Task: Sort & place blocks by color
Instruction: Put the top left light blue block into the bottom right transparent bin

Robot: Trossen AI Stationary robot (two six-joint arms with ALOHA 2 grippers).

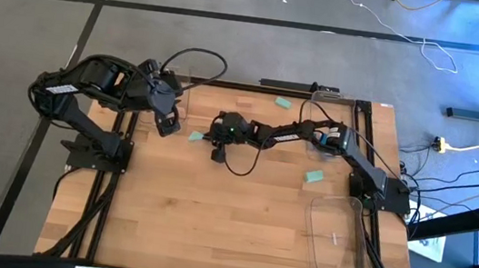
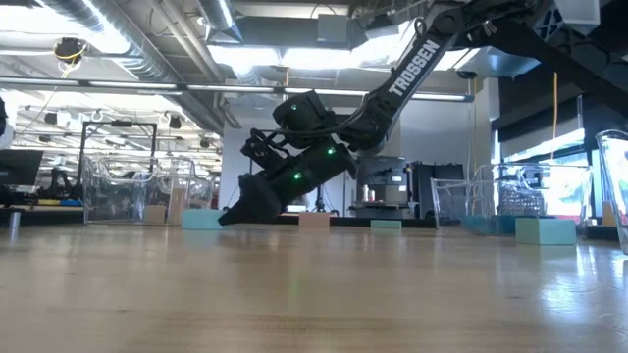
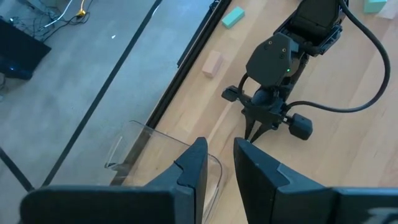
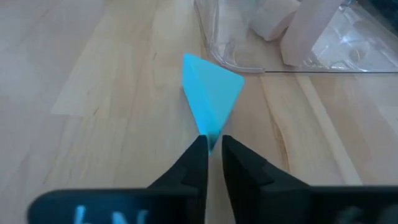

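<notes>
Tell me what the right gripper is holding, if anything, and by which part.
The right gripper is holding nothing; it is opening at the narrow pointed tip of a blue wedge block, low at the table.

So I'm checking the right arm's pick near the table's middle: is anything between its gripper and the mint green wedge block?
Nothing visible. The right gripper has its fingertips at the narrow tip of the mint green wedge block, bare wood on both sides. The clear plastic tray with tan wooden blocks lies beyond the wedge, not between.
</notes>
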